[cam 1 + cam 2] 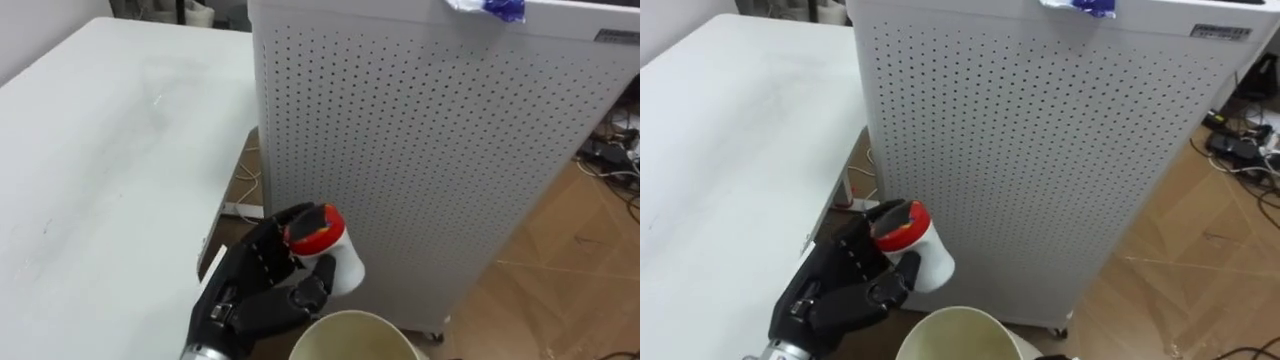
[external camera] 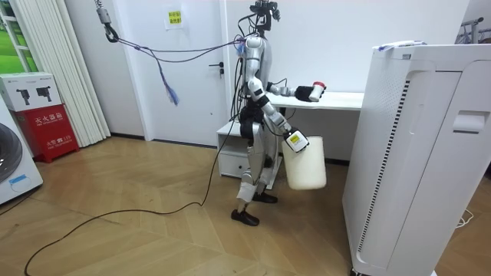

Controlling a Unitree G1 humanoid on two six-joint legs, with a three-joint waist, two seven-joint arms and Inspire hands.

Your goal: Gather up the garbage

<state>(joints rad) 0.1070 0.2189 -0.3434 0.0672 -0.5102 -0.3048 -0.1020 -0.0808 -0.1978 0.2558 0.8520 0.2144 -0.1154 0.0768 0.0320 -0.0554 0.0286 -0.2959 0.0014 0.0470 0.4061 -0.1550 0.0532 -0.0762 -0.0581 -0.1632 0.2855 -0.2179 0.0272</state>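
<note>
Wood-floored room; white bench [image 1: 100, 150] at robot's left, perforated white cabinet [image 1: 420, 150] close ahead.
Item: garbage, a white bottle [image 1: 340, 268] with red cap, held off the bench edge with the left hand [image 1: 255, 290] curled round it, long axis tilted, cap up-left.
Pail [image 1: 352, 317]: open mouth just below and nearer the robot; carried at the right hand [image 2: 294, 141], grip unreadable. The drop looks unobstructed.
Also: blue-white scrap [image 1: 490, 8] atop the cabinet.

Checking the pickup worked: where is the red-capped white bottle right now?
The red-capped white bottle is in the robot's left hand, low in the eye views, just above the white bucket's rim, between the white table and the perforated cabinet.
</note>
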